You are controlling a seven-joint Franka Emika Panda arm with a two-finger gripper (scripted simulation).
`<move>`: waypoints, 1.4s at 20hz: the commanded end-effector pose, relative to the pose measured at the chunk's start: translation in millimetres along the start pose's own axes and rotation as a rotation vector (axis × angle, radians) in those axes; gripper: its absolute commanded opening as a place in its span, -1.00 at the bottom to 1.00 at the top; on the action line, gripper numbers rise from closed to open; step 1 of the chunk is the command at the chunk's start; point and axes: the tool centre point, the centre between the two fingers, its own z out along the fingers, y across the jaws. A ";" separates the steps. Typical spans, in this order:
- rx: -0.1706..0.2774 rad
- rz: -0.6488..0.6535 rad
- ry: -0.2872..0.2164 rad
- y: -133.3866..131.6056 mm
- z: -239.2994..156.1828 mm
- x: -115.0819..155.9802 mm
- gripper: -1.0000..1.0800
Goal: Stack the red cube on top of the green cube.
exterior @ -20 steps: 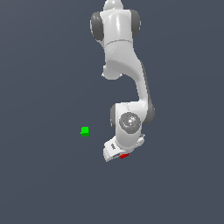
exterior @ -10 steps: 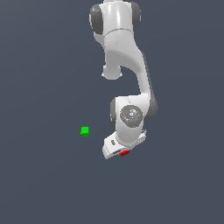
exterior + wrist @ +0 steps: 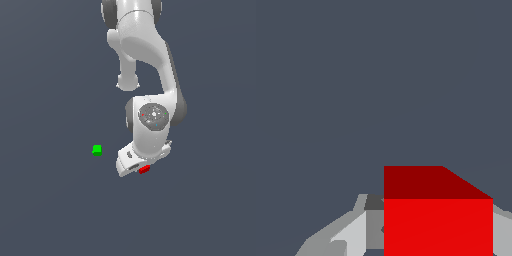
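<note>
The red cube (image 3: 144, 169) sits between the fingers of my gripper (image 3: 142, 170), just under the white hand in the exterior view. It fills the near part of the wrist view as a large red cube (image 3: 438, 220), and a grey finger (image 3: 353, 234) lies against one side of it. The gripper (image 3: 437, 237) is shut on it. The green cube (image 3: 97, 149) lies by itself on the dark floor, towards the exterior view's left of the gripper and well apart from it. It does not appear in the wrist view.
The white arm (image 3: 145, 60) reaches down from the top of the exterior view, with its wrist joint (image 3: 152, 120) above the hand. A plain dark grey floor (image 3: 50, 210) surrounds everything.
The gripper and the red cube have shifted a little upward in the exterior view, moving together. The green cube has stayed where it was.
</note>
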 end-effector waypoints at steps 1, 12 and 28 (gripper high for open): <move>0.000 0.000 -0.001 0.0 -5.7 0.2 -1.00; 0.000 0.000 0.000 5.8 -3.8 -7.4 -1.00; 0.000 0.001 0.000 73.0 24.5 -105.6 -1.00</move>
